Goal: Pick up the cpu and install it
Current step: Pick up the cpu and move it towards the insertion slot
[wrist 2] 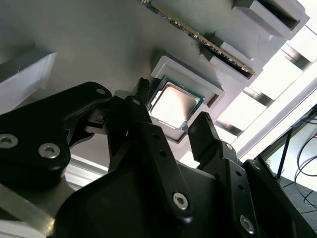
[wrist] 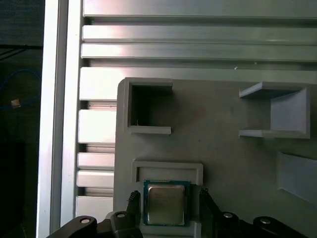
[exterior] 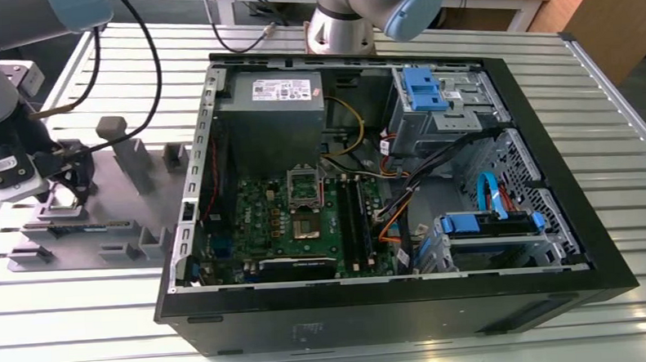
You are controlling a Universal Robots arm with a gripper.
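The gripper (exterior: pixel 71 190) is seen at the exterior view's left, lowered over a grey holder plate (exterior: pixel 123 232) that lies on the slatted metal desk (exterior: pixel 626 127), just beside the open PC case (exterior: pixel 394 318). The cpu (wrist 2: pixel 174 105) is seated flat in a shallow square recess of that plate, its pale metal top facing upward; it is shown in both wrist views (wrist: pixel 166 204). The fingers (wrist 2: pixel 208 135) are held apart and are placed on opposite sides of the cpu, so that the chip lies between them and nothing is grasped. In the first wrist view the gripper (wrist: pixel 167 197) is centred over the chip, with each tip close beside the raised border of the recess; whether that border is touched cannot be told. A long thin circuit board (wrist 2: pixel 198 33) is stood on edge in a slot of the plate near the cpu, and other open-sided grey pockets (wrist: pixel 148 106) are moulded into the plate further off. Inside the case a green motherboard (exterior: pixel 262 226) is seen, well apart from the gripper.
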